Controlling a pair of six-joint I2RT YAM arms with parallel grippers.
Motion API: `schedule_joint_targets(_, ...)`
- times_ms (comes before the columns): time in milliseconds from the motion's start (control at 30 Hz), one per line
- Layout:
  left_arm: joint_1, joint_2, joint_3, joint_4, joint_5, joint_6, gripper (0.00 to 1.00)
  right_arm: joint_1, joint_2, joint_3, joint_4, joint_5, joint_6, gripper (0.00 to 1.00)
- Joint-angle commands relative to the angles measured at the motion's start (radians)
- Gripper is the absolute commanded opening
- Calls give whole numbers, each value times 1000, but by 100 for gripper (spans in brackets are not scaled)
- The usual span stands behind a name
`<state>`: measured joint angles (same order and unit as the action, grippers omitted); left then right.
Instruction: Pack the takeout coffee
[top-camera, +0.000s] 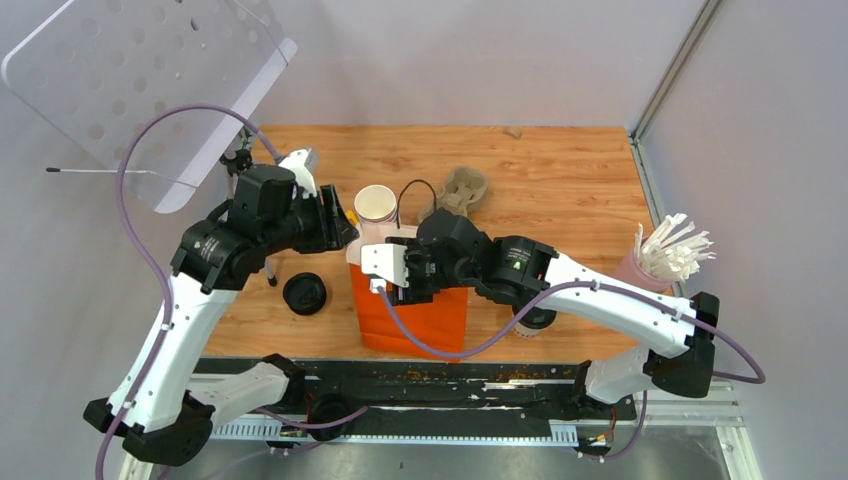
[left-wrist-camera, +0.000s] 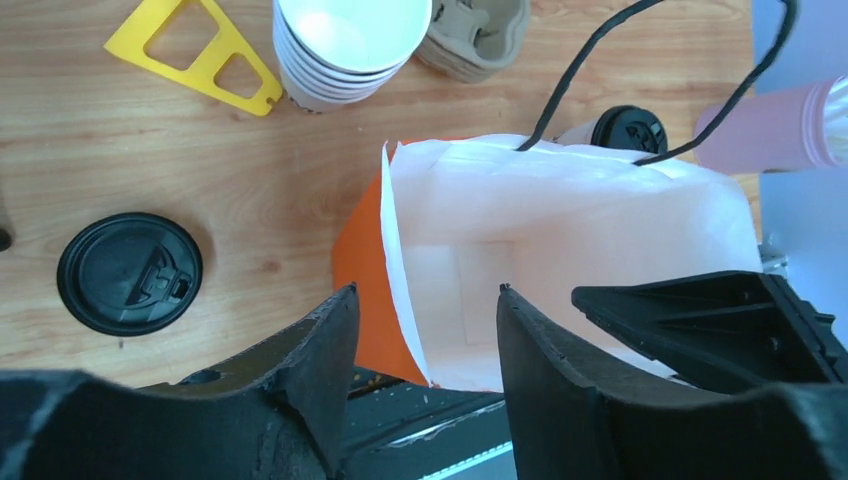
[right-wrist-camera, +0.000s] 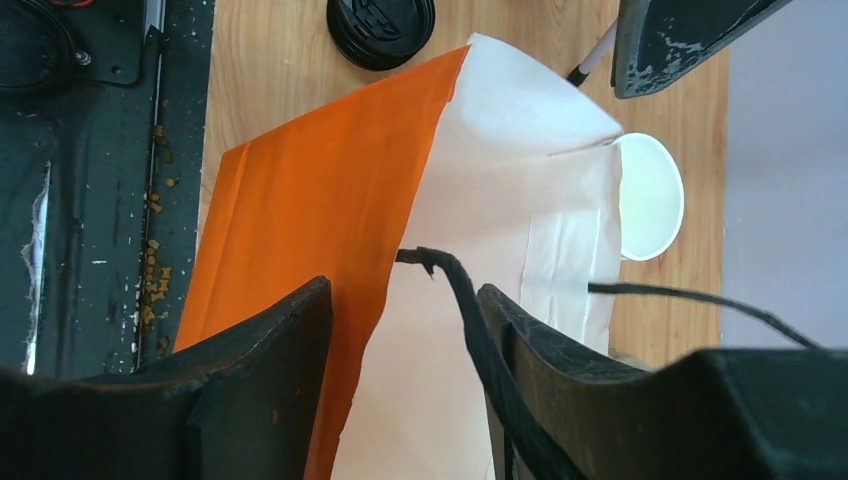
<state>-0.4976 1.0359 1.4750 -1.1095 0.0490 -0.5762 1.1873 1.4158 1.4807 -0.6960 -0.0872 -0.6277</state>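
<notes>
Worktop (top-camera: 560, 170): light wood, grey walls round it. Clear drilled panel (top-camera: 130, 70) hangs tilted over far-L corner.

Hard to see: takeout coffee (left-wrist-camera: 628, 128) sits mostly under my R forearm in top view. L wrist cam gives its black lid plus a sliver of cup past the bag's far rim. It stands on the worktop outside the bag, near the pink holder (left-wrist-camera: 770, 125). Lettering not legible.

Containers:
- Orange paper bag (top-camera: 400, 315): upright, mouth open, white lining, black cord handles.
- Left jaws: apart, straddling bag's rim.
- Right jaws: apart, bag wall + one cord btwn them; contact can't tell.
- Stack of lidless white cups (top-camera: 375, 205): behind bag.
- Pulp carrier (top-camera: 462, 188): beside the stack.
- Pink holder: white sticks in it.
- Loose black lid (top-camera: 304, 294): flat on worktop, L of bag.
</notes>
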Motion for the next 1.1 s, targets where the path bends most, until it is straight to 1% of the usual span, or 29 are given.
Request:
schedule_joint_targets(0,-2,-1,-5,-4,-20,37,62,0,-2,-26,88,-17,-40,47)
schedule_joint_targets(100,-2,-12,-80,10,11,37,64,1,-14,-112,140,-18,-32,49)
schedule_joint_targets(200,-2,-28,-163,24,7,36,68,2,-25,-131,137,-7,-22,55)
schedule_joint_targets(333,-2,-37,-207,54,11,33,68,1,-51,-134,113,-15,7,67)
schedule_joint_targets(400,-2,-37,-214,61,16,28,66,1,-61,-138,106,-15,26,76)
schedule_joint_targets(467,-2,-45,-229,80,37,28,62,1,-67,-139,104,-21,46,83)
schedule_joint_targets(500,-2,-48,-237,88,46,26,58,1,-69,-137,103,-24,62,84)
schedule_joint_targets(600,-2,-57,-247,101,60,24,43,-1,-71,-127,98,-36,91,86)
schedule_joint_targets(667,-2,-67,-249,107,63,23,30,-3,-68,-113,91,-40,102,98)
schedule_joint_targets(733,-2,-75,-251,114,62,28,15,-7,-63,-85,78,-49,114,100)
schedule_joint_targets(800,-2,-81,-252,115,58,36,7,-11,-61,-63,74,-57,126,100)
schedule_joint_targets(867,-2,-83,-255,110,53,44,3,-14,-63,-48,75,-57,138,100)
schedule_joint_targets(933,-2,-85,-257,103,52,52,0,-17,-65,-39,77,-45,154,100)
schedule_joint_targets(1000,-2,-89,-257,100,52,56,0,-21,-74,-41,83,-28,166,100)
schedule_joint_targets(1067,-2,-96,-257,102,53,58,1,-29,-75,-47,89,-42,178,100)
